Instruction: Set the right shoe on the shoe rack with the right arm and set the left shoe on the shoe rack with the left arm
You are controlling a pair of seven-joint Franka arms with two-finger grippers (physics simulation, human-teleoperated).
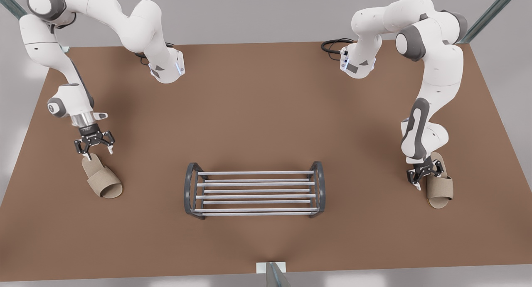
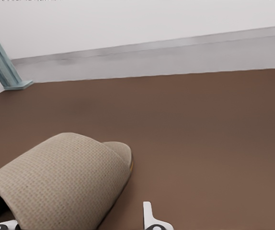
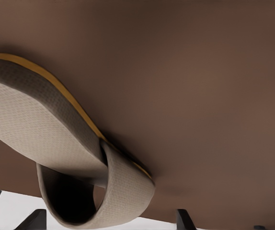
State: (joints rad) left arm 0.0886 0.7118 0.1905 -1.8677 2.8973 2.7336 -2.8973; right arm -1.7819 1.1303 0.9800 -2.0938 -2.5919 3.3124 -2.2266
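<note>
Hanging over the right shoe (image 1: 102, 177), the right hand (image 1: 99, 154) sits at the front view's left with its fingers spread and nothing between them. Its wrist view has the beige strap of that slipper (image 3: 104, 191) lying between the two dark fingertips, which suggests it is lined up to close across the strap, the one raised part that gives a hold. I cannot tell whether a fingertip touches the shoe. At the front view's right the left hand (image 1: 424, 177) is low against the inner side of the left shoe (image 1: 439, 183), likewise spread and gripping nothing. In its wrist view one pale fingertip (image 2: 148, 215) stands over bare desk (image 1: 266, 112) just beside the slipper (image 2: 56, 177), while the other is over the shoe near the strap's dark opening, so it seems to straddle the slipper's edge. Both shoes lie flat on the desk, toes towards the front camera and well apart, with the shoe rack (image 1: 254, 172) between them in the middle. Neither shoe is on it, so I judge the task to be at the grasping stage on both sides. The rack's dark arched end frames (image 1: 190, 187) face each shoe, so each slipper will probably need lifting over them before settling on the silver bars. The black cables (image 1: 332, 46) near the arm bases lie far from either path
</note>
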